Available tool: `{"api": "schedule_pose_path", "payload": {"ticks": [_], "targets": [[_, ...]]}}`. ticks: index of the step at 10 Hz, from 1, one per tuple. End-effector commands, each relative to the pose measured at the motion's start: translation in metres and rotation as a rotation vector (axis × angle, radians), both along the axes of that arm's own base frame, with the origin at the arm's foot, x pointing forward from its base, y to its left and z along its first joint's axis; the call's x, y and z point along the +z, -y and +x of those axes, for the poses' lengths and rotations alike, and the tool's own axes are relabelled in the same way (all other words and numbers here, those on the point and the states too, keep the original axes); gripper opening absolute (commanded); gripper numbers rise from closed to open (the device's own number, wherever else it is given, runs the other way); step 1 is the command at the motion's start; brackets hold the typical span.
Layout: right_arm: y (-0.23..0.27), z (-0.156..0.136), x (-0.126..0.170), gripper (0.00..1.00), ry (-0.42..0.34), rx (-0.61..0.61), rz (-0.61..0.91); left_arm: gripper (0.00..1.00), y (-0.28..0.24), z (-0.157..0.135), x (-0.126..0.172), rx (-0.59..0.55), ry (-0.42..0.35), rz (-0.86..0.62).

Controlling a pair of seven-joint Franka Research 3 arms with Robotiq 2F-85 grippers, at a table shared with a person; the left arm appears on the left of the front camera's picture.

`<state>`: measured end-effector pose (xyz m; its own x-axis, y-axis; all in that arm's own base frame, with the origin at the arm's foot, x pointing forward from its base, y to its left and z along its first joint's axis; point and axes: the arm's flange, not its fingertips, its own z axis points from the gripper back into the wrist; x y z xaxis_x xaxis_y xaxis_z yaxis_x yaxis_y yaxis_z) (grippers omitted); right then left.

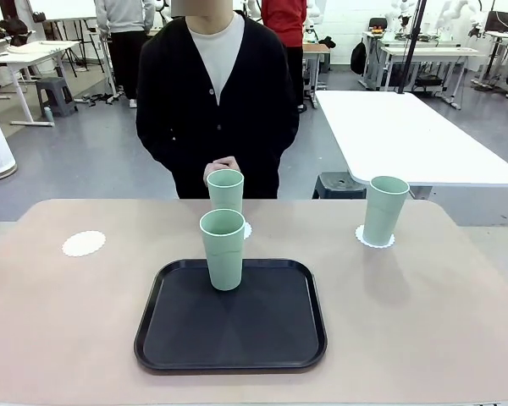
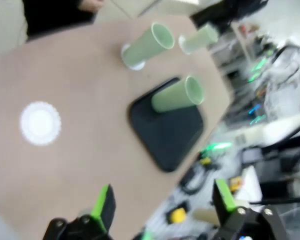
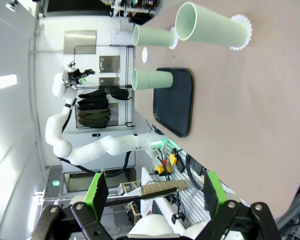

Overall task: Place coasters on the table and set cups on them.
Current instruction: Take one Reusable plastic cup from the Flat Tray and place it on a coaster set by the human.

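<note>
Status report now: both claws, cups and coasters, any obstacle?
Left claw open, right claw open, both empty. Two cups on coasters, third cup on black tray. One coaster bare. No obstacle.

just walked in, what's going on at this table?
Coaster-and-cup setup, mid-way. Two cups stand on coasters on the table; the third cup is on the black tray, and one coaster is bare. Both grippers, left and right, are open, holding nothing. The person stands at the far side.
</note>
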<state>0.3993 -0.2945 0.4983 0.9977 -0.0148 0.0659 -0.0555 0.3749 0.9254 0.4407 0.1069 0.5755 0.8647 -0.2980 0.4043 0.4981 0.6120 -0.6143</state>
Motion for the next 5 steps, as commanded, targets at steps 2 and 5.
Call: {"api": "schedule_pose_path", "payload": {"ticks": [2,5], "targets": [[0.000,-0.001,0.001,1.00,-0.002,-0.002,0.012,1.00,0.094,-0.007,-0.020,-0.192,0.349,0.388],[0.000,-0.001,0.001,1.00,-0.002,-0.002,0.012,1.00,0.162,-0.039,-0.042,-0.497,0.506,0.558]]}}
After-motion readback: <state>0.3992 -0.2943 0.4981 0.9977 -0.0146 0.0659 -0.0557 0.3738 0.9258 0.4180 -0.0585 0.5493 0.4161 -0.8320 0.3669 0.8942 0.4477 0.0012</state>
